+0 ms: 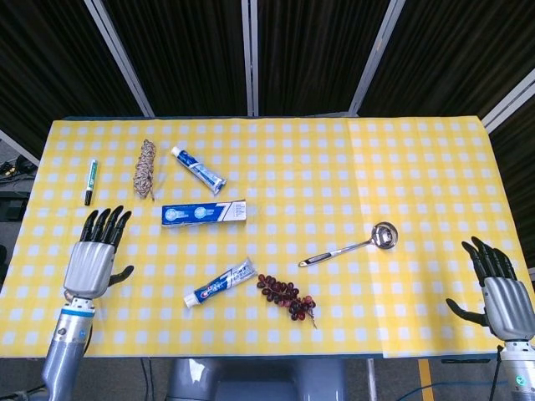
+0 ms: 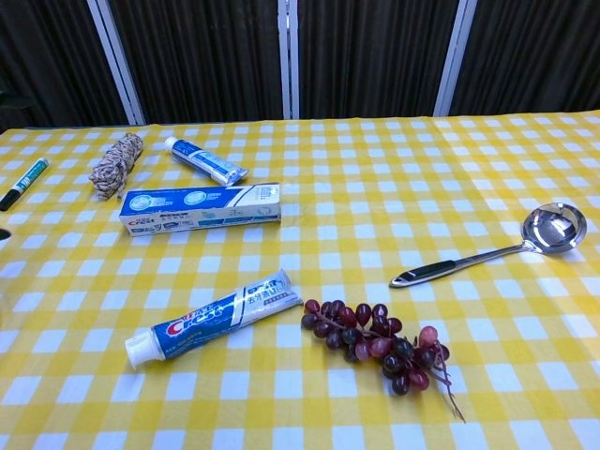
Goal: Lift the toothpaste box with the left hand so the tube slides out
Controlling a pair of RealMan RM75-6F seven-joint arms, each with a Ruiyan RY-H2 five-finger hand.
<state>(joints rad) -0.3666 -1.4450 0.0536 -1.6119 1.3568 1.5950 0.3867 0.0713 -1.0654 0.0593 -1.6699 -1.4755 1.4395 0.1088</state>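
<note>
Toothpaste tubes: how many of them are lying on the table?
2. One small tube lies at the back left, beside the rope bundle and behind the toothpaste box. The larger tube lies near the front edge, left of the grapes.

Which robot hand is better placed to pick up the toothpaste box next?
Left. The left robot hand is open near the toothpaste box; the right robot hand sits at the table's far right edge.

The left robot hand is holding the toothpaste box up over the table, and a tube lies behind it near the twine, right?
Not quite. The head view shows the left robot hand open and empty; the toothpaste box lies flat on the table. The tube near the twine is right.
</note>
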